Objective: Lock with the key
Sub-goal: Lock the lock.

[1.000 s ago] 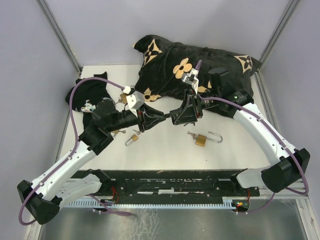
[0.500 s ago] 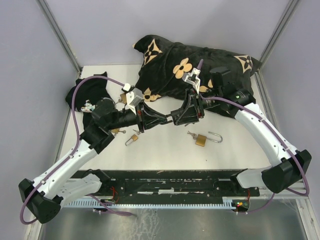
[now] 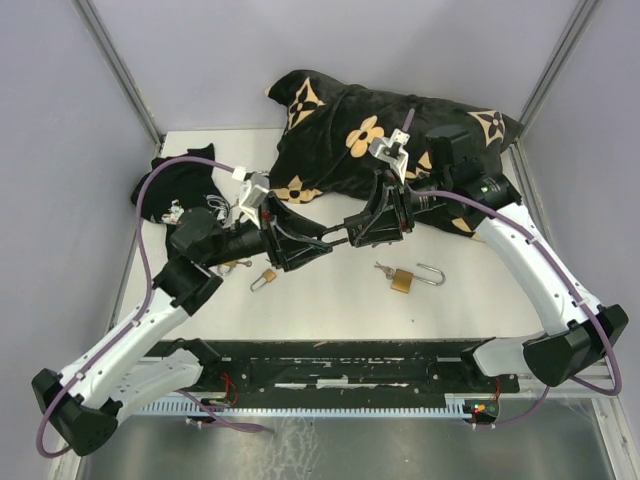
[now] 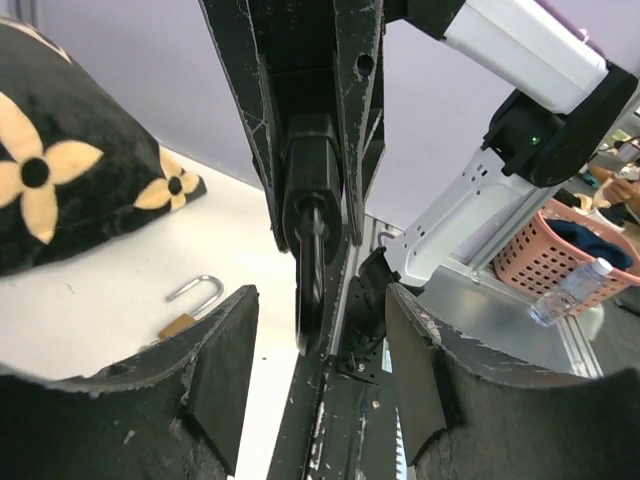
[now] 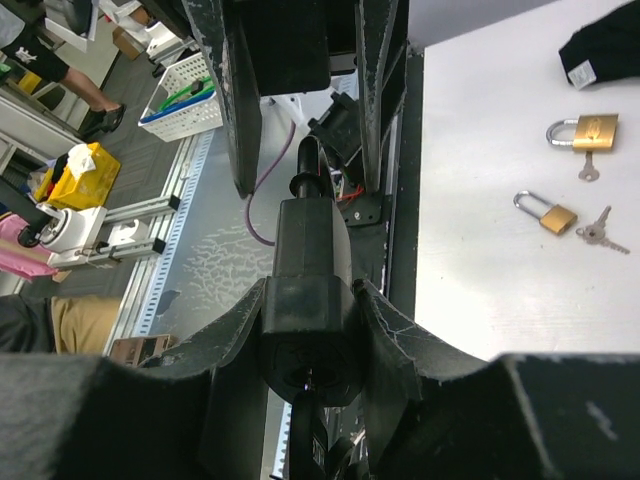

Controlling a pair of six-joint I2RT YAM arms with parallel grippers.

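Observation:
My right gripper [image 5: 310, 330] is shut on the body of a black padlock [image 5: 310, 250], held in the air above the table. The padlock's shackle [image 5: 308, 165] points away, toward the left arm. A dark key [image 5: 318, 445] sticks out of the keyhole on the near end of the body. In the left wrist view the same padlock [image 4: 312, 190] faces me, its shackle [image 4: 310, 290] reaching down between my fingers. My left gripper [image 4: 318, 310] is open, its pads standing clear on both sides of the shackle. From above, the left gripper [image 3: 300, 245] and right gripper [image 3: 365, 228] meet tip to tip.
A brass padlock [image 3: 405, 278] with an open shackle and keys lies right of centre. A smaller brass padlock [image 3: 265, 278] lies to the left. A black flower-patterned cushion [image 3: 340, 120] fills the back, and a black cloth [image 3: 175, 185] lies at back left.
The left jaws closed on the shackle, then opened and let go. The left arm has drawn back slightly to the left. The right gripper keeps its hold on the padlock.

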